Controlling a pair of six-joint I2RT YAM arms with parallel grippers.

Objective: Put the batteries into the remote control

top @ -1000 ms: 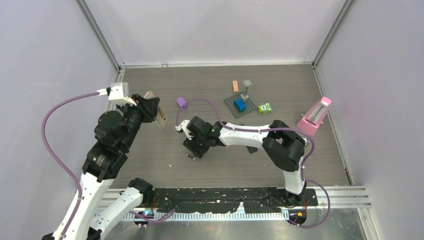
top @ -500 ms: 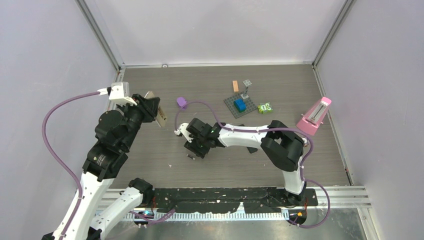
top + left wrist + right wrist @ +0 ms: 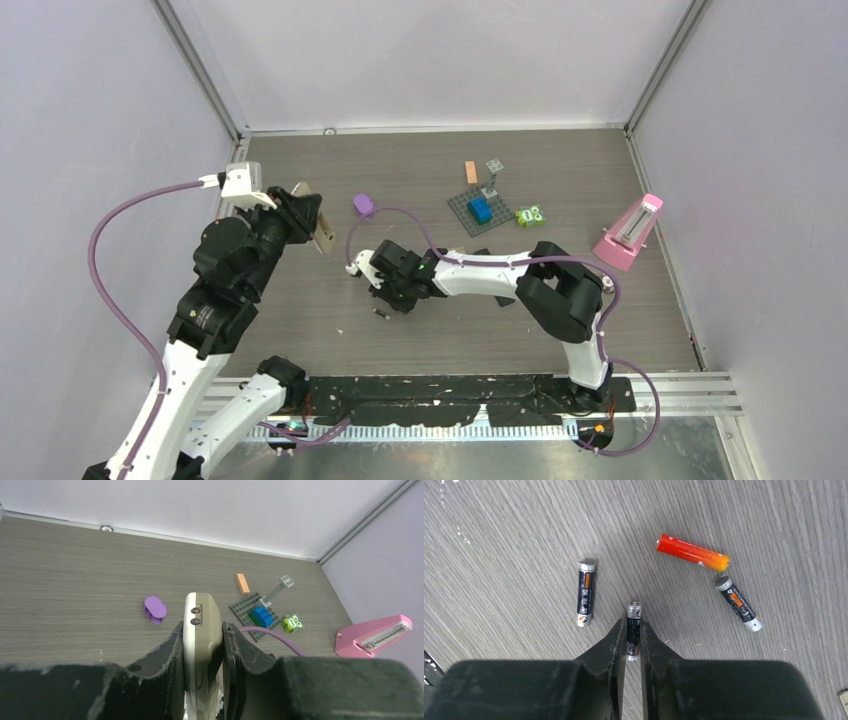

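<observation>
My left gripper is shut on the beige remote control and holds it on edge above the table's left side, where the remote control also shows from above. My right gripper is low over the table centre, its jaws shut on a dark battery with silvery ends that points away from the fingers. Around it lie a second dark battery to the left, an orange-red battery and a third dark battery to the right. From above, the right gripper hides most of them.
A purple cap lies behind the grippers. Further right are a grey baseplate with a blue brick, an orange piece, a green owl toy and a pink metronome. The enclosure walls stand close on the left and right.
My right gripper has shifted slightly down, and its jaws have closed on the dark battery. The left arm holds the remote almost still.
</observation>
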